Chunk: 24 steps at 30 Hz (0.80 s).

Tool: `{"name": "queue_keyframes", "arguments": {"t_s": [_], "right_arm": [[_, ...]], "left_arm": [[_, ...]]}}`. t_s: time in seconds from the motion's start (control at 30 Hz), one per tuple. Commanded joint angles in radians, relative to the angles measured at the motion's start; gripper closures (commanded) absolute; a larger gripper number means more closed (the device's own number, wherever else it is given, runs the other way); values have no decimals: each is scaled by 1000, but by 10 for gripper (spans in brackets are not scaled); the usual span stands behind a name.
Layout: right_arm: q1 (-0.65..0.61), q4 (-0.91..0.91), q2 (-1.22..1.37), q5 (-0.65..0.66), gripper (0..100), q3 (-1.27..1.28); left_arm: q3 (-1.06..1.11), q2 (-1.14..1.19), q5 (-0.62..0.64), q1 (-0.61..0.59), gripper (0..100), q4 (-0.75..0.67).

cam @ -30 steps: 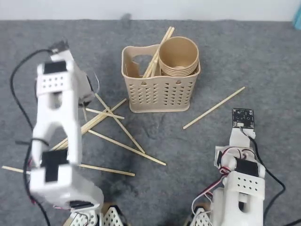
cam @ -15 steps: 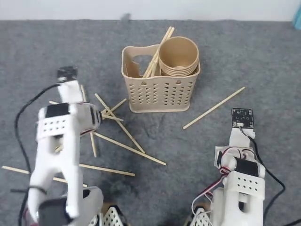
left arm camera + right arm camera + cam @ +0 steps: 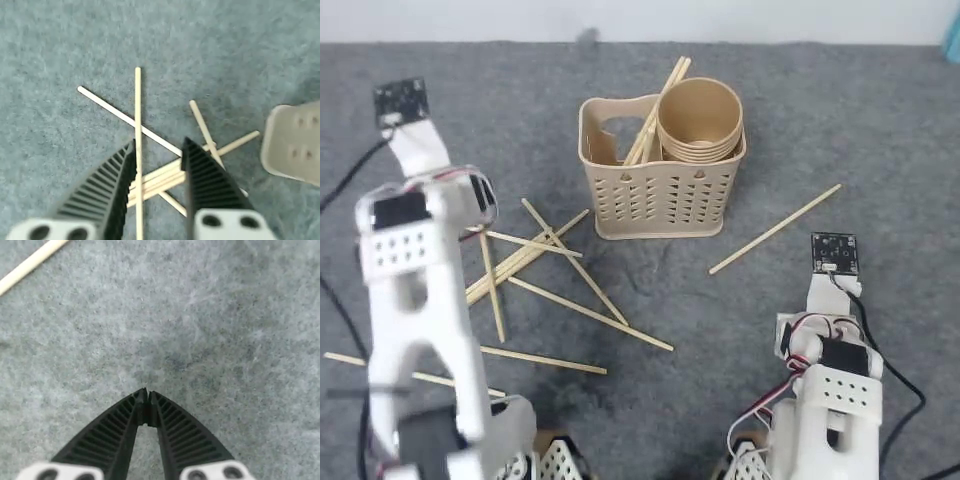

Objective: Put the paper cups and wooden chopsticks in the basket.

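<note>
The left pincer [image 3: 158, 146] is partly open and holds nothing. One wooden chopstick [image 3: 137, 100] lies on the grey desk [image 3: 60, 50] below it. It points the same way as the jaws and is close by one of them. It may touch that jaw, but that is hard to tell. More chopsticks [image 3: 535, 255] lie crossed beside it. The basket [image 3: 655, 205], with paper cups [image 3: 700, 120] inside, stands near. The right pincer [image 3: 148, 392] is shut tight on nothing, well apart from this pile.

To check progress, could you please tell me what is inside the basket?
In the basket, stacked paper cups sit on the right, wooden chopsticks leaning beside them past the rim. The cups hide the floor below.
</note>
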Motion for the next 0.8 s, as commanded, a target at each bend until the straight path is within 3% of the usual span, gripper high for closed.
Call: {"name": "queue_keyframes", "arguments": {"t_s": [0.0, 0.33, 0.6, 0.77], "right_arm": [[-2, -16, -21, 14, 991, -6], [-4, -22, -21, 14, 991, -6], [-4, -22, -21, 14, 991, -6], [-4, -24, -22, 14, 991, -6]], "left_arm": [[-188, 196, -3, -14, 880, 21], [-576, 600, 18, -32, 880, 144], [-690, 641, 23, -175, 880, 264], [-674, 660, 21, -282, 880, 259]]}}
